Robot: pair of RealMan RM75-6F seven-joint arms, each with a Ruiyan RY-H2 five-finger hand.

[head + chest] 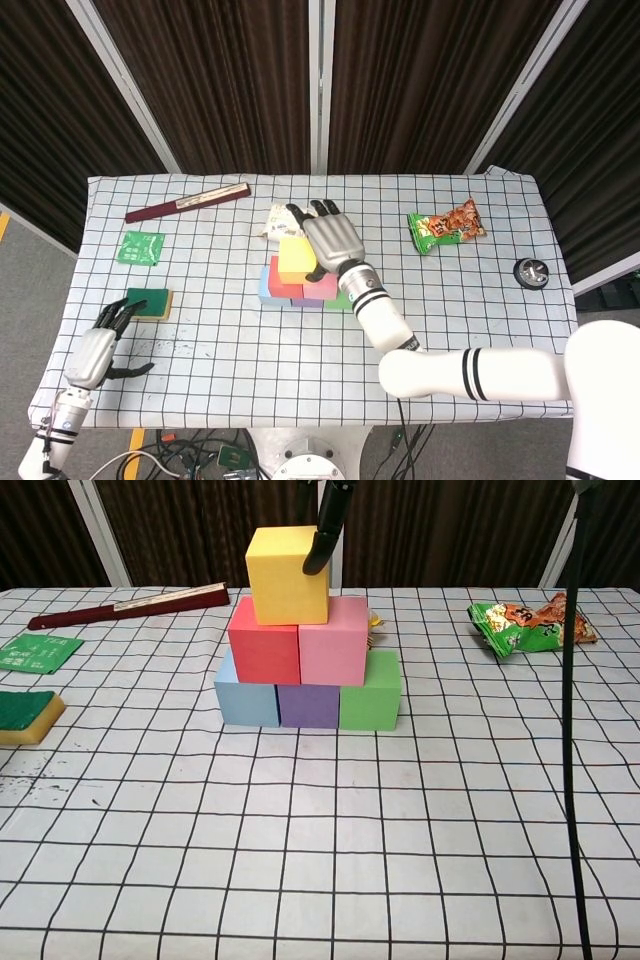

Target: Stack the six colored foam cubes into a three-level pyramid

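Green sponge [149,302], green packet [140,247], maroon stick [187,202], snack bag [446,226], black disc [530,271] on checkered tablecloth [250,350].

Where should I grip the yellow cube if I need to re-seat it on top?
Pinch the yellow cube across its left and right faces, coming from above. It sits alone on top, so those flat sides are free; the red cube and pink cube block lower access.
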